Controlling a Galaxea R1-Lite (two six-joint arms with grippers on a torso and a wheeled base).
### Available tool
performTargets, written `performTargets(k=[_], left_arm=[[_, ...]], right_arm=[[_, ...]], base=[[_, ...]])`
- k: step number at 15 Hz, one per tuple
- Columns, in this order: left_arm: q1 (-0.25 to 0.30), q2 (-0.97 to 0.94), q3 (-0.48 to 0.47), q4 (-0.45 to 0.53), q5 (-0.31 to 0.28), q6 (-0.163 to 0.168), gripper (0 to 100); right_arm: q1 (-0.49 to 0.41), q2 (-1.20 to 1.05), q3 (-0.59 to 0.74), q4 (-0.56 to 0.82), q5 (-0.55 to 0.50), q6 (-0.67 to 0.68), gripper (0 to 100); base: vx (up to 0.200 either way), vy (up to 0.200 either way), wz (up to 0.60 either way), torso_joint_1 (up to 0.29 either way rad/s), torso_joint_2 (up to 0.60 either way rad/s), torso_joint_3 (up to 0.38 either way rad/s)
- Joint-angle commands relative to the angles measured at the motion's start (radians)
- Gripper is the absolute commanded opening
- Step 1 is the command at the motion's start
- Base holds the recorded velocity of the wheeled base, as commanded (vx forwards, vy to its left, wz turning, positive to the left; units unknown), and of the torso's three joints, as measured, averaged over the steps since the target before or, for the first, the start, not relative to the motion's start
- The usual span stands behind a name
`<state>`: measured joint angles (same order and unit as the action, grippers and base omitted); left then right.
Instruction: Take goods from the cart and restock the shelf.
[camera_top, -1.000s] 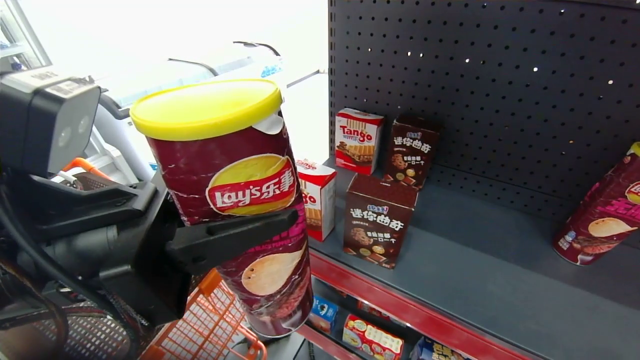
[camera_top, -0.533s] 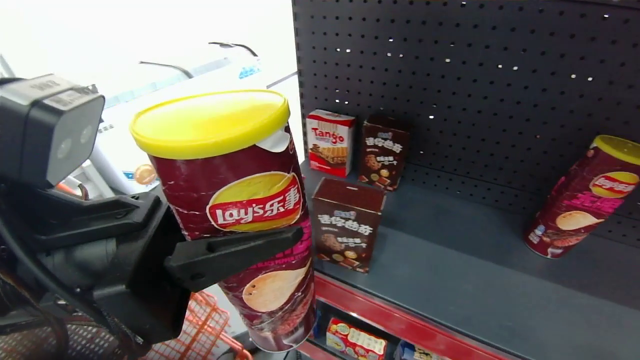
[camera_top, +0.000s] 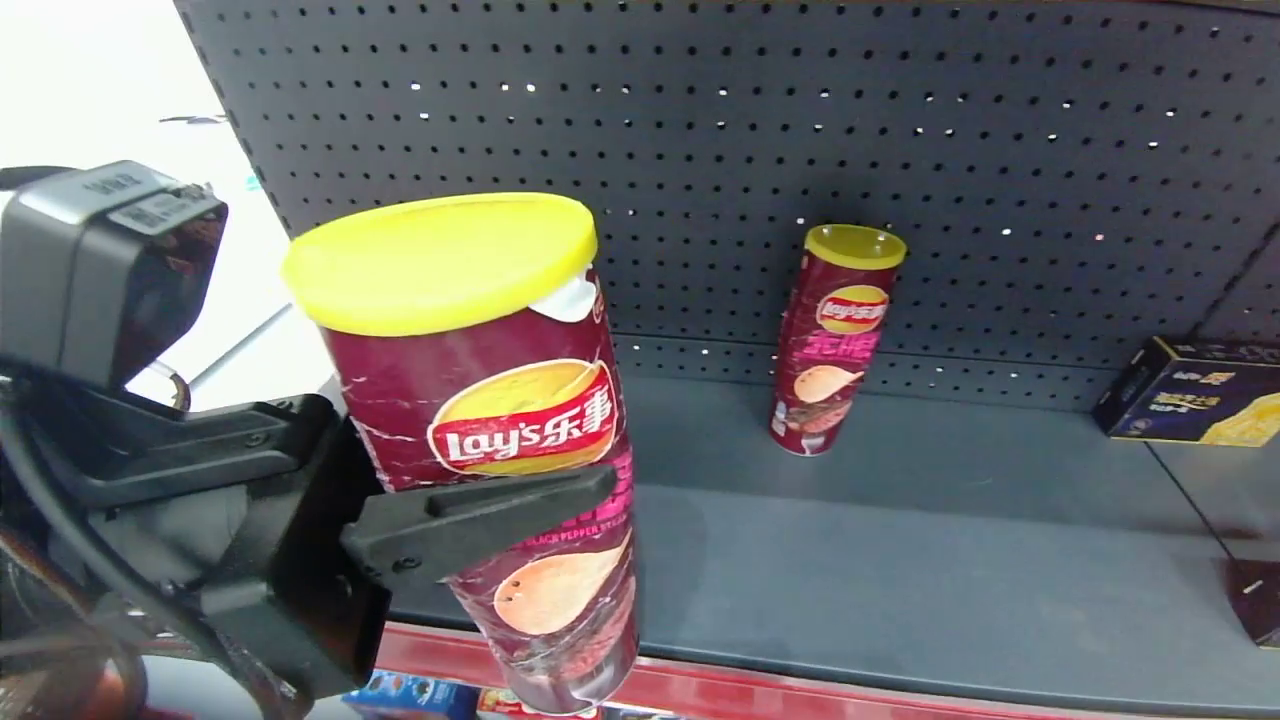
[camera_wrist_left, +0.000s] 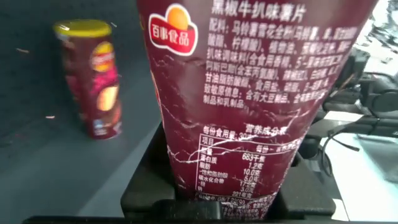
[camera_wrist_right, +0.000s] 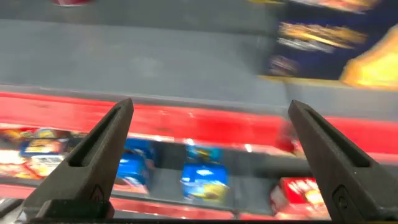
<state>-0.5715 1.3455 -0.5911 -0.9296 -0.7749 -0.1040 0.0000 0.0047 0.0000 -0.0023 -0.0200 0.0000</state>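
My left gripper (camera_top: 480, 500) is shut on a maroon chips can (camera_top: 490, 420) with a yellow lid, held upright in front of the grey shelf (camera_top: 900, 560), at its left front edge. The can's back label (camera_wrist_left: 249, 93) fills the left wrist view, clamped between the black fingers. A second chips can (camera_top: 835, 335) of the same kind stands upright near the pegboard back wall, also seen as can (camera_wrist_left: 93, 78) in the left wrist view. My right gripper (camera_wrist_right: 217, 155) is open, nothing between its fingers, in front of the shelf's red front rail (camera_wrist_right: 205, 121).
A dark blue box (camera_top: 1190, 405) lies at the shelf's right end, and another lies beyond the right gripper. Bare shelf surface stretches between the standing can and the front rail. Packaged goods (camera_wrist_right: 205, 177) sit on the lower shelf.
The whole head view has shifted right along the shelf: the biscuit boxes and orange cart left the picture, the standing can came to the middle. The held can stays in my left gripper.
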Motion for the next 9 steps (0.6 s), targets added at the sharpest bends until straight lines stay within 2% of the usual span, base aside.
performTargets(k=[1,2,5,9], left_arm=[[0.001,-0.003,0.007,-0.003,0.000,0.000,0],[0.001,-0.005,0.010,-0.003,0.000,0.000,0],[0.001,-0.006,0.022,-0.003,0.000,0.001,0],[0.002,-0.006,0.022,-0.003,0.000,0.000,0]], right_arm=[[0.000,0.000,0.000,-0.001,0.000,0.000,100],[0.000,0.000,0.000,-0.001,0.000,0.000,100],[0.000,0.000,0.000,-0.001,0.000,0.000,100],[0.000,0.000,0.000,-0.001,0.000,0.000,100]], base=[[0.000,0.000,0.00,0.000,0.00,0.000],[0.000,0.000,0.00,0.000,0.00,0.000],[0.000,0.000,-0.60,0.002,0.00,0.005],[0.000,0.000,0.00,0.000,0.00,0.000]])
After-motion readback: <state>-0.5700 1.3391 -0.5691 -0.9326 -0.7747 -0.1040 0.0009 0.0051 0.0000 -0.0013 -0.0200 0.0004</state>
